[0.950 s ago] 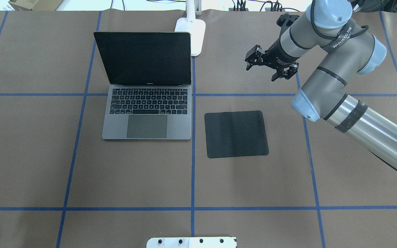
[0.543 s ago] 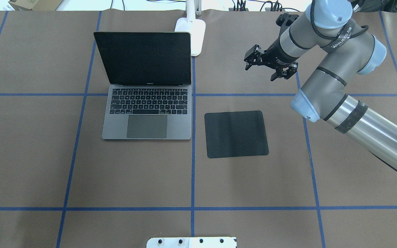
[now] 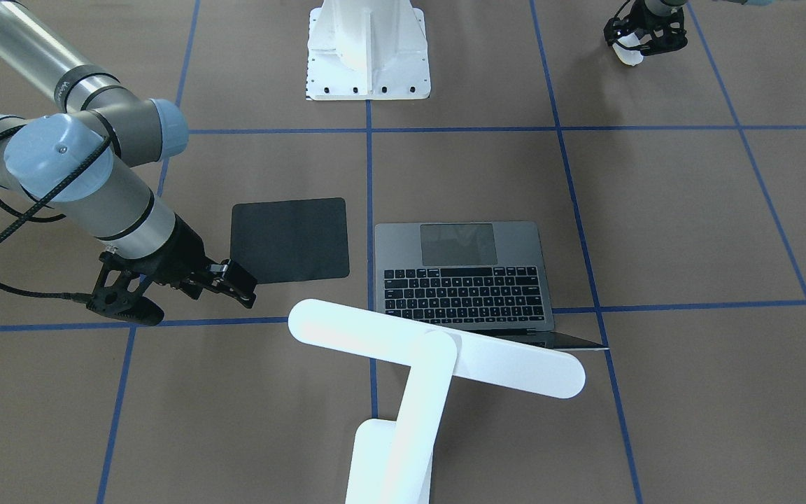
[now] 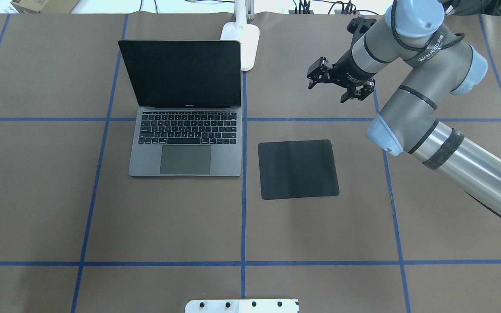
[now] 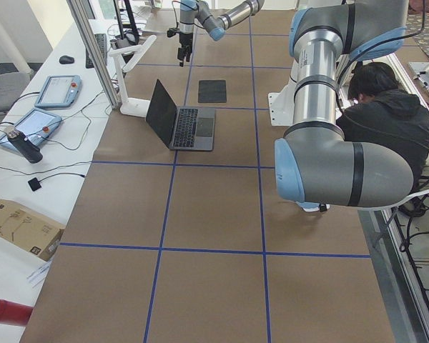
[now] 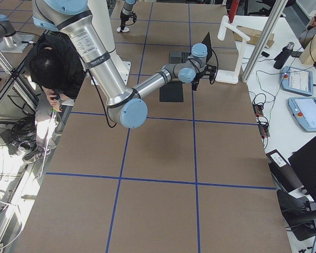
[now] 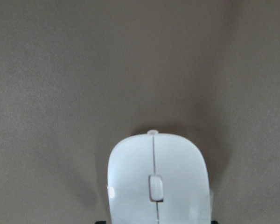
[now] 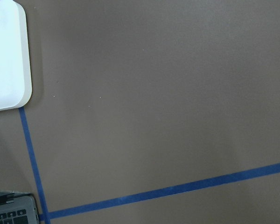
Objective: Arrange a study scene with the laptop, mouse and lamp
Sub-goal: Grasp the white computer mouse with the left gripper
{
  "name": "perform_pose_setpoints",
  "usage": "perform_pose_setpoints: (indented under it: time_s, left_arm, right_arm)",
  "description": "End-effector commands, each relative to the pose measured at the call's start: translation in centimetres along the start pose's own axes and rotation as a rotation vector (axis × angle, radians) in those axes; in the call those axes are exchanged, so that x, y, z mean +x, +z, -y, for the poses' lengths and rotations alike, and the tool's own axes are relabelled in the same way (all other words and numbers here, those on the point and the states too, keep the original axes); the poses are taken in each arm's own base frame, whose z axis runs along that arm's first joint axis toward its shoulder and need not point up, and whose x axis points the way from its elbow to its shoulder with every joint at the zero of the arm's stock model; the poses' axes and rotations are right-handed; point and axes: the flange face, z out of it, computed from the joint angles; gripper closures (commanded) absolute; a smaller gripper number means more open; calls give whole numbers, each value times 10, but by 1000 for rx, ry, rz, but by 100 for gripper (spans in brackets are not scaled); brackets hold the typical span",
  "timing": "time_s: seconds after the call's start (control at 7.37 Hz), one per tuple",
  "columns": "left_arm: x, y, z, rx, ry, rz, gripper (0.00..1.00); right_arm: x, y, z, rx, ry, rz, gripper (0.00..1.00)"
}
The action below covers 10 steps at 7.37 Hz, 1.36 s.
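Note:
The open grey laptop (image 4: 185, 148) sits left of the table's middle, but right of it in the front view (image 3: 466, 280). The white lamp (image 3: 438, 346) stands behind its screen, its base (image 4: 246, 43) at the far edge. My right gripper (image 4: 327, 92) hangs open and empty above bare table right of the lamp, but left of it in the front view (image 3: 189, 301). Its wrist view shows the lamp base (image 8: 7, 56) and a laptop corner (image 8: 11, 212). My left gripper (image 3: 644, 38) is near the robot's base side, closing on the white mouse (image 3: 628, 54), which fills the left wrist view's bottom (image 7: 157, 182).
A flat black square mat (image 4: 298, 169) lies right of the laptop. The white bolted pedestal (image 3: 368, 49) stands at the near middle edge. Blue tape lines (image 4: 242, 217) grid the brown table. A person (image 5: 379, 93) sits beside the robot.
My right gripper has barely moved, still open. Laptop, lamp and mat have not moved.

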Motion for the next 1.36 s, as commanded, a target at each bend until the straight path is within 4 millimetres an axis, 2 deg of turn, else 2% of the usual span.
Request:
perform_pose_setpoints:
  time_s: [0.0,0.27,0.41,0.54,0.68,0.81,0.95,1.09,1.22]
  left_arm:
    - [0,-5,1,-3,0,-25,56]
    - [-2,-20,-1,-16,6,-71,62]
    - [6,-28,-2,-15,-2,-95,62]
    - [17,-41,2,3,-34,-139,67]
    - [34,-58,6,18,-56,-198,67]
    - [52,-79,9,34,-77,-262,76]
    - [61,-95,13,4,-99,-294,76]
    - [80,-110,29,-8,-136,-343,76]
    - [117,-126,47,6,-172,-369,77]
  right_arm:
    - [-1,0,-1,2,-2,1,1]
    - [-2,-1,-1,1,-5,3,1]
    - [-3,0,-2,0,-4,3,1]
    - [-2,0,-2,-2,-3,2,1]
    - [-1,1,-2,-2,-4,0,1]
    - [-1,2,-1,-3,-2,-2,1]
    - [0,10,-4,-11,-5,-12,1]
    - [1,12,-4,-13,-8,-16,1]
    - [3,15,-2,-15,-6,-24,1]
